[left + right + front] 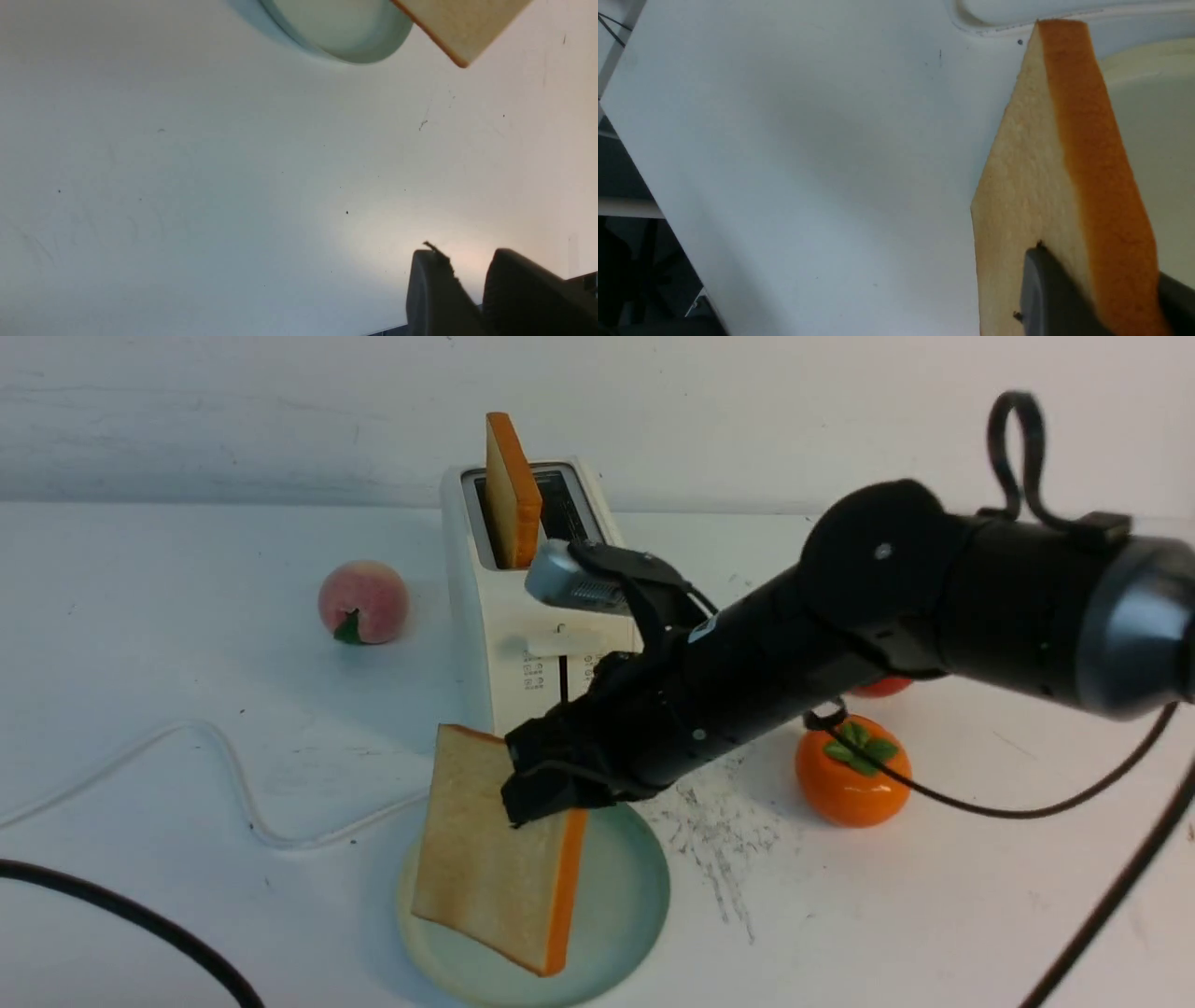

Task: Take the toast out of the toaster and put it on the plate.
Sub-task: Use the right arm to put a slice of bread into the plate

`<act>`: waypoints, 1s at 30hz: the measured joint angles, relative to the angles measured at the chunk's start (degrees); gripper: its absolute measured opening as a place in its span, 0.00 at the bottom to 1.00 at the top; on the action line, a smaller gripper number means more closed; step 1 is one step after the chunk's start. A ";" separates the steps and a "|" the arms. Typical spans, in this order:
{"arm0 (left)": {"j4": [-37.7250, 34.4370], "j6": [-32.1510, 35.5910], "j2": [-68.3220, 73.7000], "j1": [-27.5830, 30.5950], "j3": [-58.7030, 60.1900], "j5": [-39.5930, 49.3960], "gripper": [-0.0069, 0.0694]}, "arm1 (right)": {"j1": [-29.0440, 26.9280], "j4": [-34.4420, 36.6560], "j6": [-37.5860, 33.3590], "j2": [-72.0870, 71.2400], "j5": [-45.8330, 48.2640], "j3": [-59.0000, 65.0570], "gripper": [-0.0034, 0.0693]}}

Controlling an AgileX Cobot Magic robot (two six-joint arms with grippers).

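My right gripper [541, 784] is shut on a slice of toast [490, 859] and holds it tilted, low over the left part of the pale blue-green plate [621, 896]. The right wrist view shows a dark finger [1045, 289] pressed on the toast's pale face [1031, 186], with the orange crust beside it. Behind the plate stands the cream toaster [509, 644], and a second slice [512, 495] sticks up from its slot. The left gripper [467, 255] is open over bare table, with the plate [336, 28] and a toast corner [467, 28] far ahead of it.
A peach [362, 602] lies left of the toaster. An orange persimmon [851, 770] sits right of the plate, under my right arm, with a red fruit [882, 687] just behind it. A white cord [233, 775] snakes left of the plate. A black cable [140, 919] crosses the near-left corner.
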 joint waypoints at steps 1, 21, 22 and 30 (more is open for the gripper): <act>0.00 0.00 0.00 0.00 0.00 0.00 0.31 | 0.00 0.20 -0.72 0.77 -0.56 0.00 0.21; 1.63 0.00 0.00 0.00 0.00 -0.12 0.31 | 0.00 -9.91 -2.32 5.73 -7.39 0.10 0.84; 1.91 0.00 0.00 0.00 0.00 -0.16 0.31 | 0.00 -10.80 -2.32 5.35 -7.63 0.10 0.87; 2.97 0.00 0.00 0.00 0.00 -0.51 0.31 | -1.08 -18.27 -1.51 -0.59 -7.39 0.10 0.92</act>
